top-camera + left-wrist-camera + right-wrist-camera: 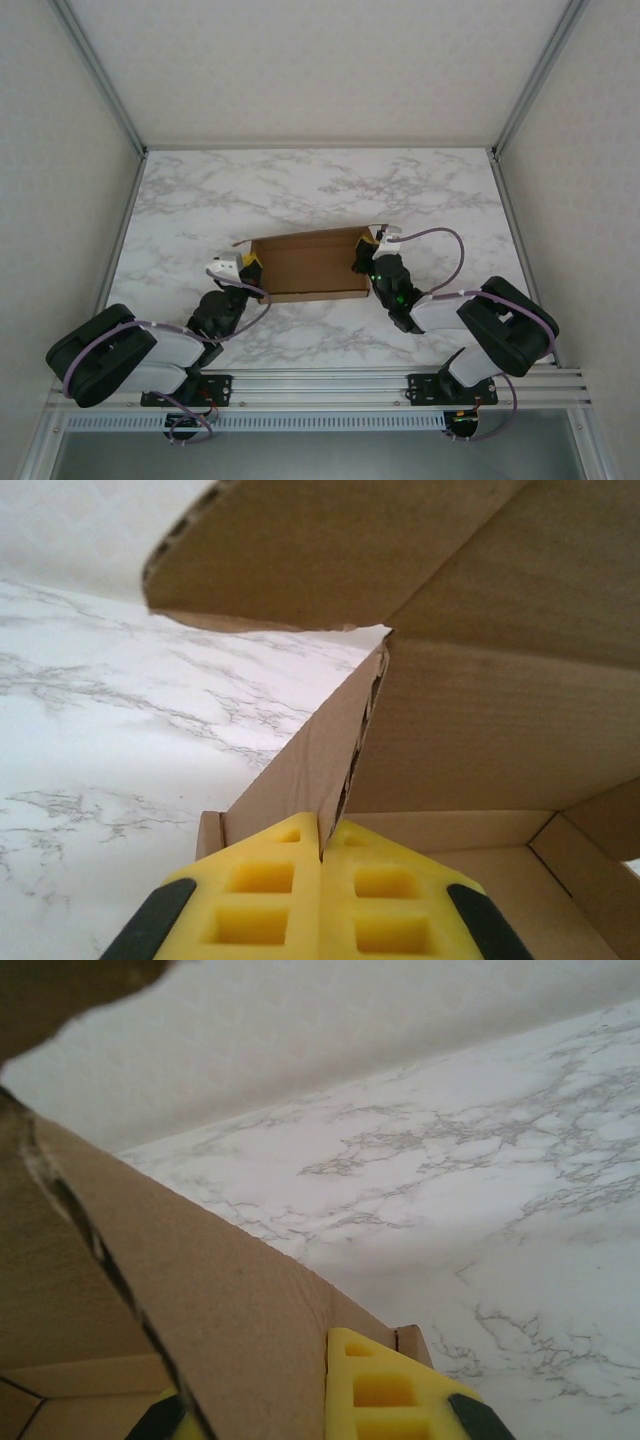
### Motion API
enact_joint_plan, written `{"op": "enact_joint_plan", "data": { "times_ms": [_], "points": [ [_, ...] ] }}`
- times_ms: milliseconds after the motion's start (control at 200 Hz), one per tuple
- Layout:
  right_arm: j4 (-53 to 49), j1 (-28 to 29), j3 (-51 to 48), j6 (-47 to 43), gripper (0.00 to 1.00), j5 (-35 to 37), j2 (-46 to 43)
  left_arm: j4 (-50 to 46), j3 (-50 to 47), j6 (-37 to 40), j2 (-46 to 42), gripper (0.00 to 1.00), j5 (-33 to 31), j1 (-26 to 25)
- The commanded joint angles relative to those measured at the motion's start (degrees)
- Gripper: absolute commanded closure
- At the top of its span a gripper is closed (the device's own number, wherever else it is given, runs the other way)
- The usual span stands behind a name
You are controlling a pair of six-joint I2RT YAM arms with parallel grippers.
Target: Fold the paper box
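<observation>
1. The left gripper [322, 848] is pinched fully shut. Its yellow ribbed pads [260, 890] clamp the upright left end wall of the plain brown, corrugated cardboard paper box [480, 710].
2. The right gripper [366, 252] is likewise closed on the box's right end wall. In its wrist view the board passes between its two yellow pads.
3. The paper box sits mid-bench as a shallow open tray, its long side running left to right. A loose flap [300, 550] hangs above the left end.
4. Likely risks: uneven pulling or twisting could crease or tear the thin wall at either pinch. A slipping grip could let a wall spring back down. The light box could skid on the smooth surface.
5. The bench [300, 185] is white with grey marble veining.
6. Pale textured walls [300, 60] and aluminium frame posts [100, 75] enclose it on three sides.
</observation>
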Motion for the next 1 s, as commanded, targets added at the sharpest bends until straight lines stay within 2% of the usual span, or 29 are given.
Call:
{"op": "enact_joint_plan", "data": {
  "times_ms": [0, 366, 551, 666, 996],
  "points": [
    [-9.75, 2.14, -2.64, 4.31, 1.0, -1.8, 2.38, -6.5, -3.76, -3.97, -0.36, 0.99, -2.12, -1.05],
    [-7.46, 4.88, -4.44, 6.15, 0.96, 2.41, 5.99, -11.59, -3.05, -6.38, -1.22, 1.0, -5.27, -2.92],
    [-4.98, 5.31, -5.33, 0.88, 0.94, 2.39, 7.94, -10.37, -3.36, -8.23, 1.63, 1.0, -6.12, -3.47],
    [-4.03, 5.32, -6.66, -0.13, 0.92, 2.39, 6.37, -11.23, -3.52, -7.96, 0.38, 1.0, -7.74, -4.04],
    [-8.05, 5.54, -8.18, -1.58, 0.69, 3.4, -4.25, -13.3, -3.91, -6.18, -4.01, 1.0, -11.72, -4.58]
  ]
}}
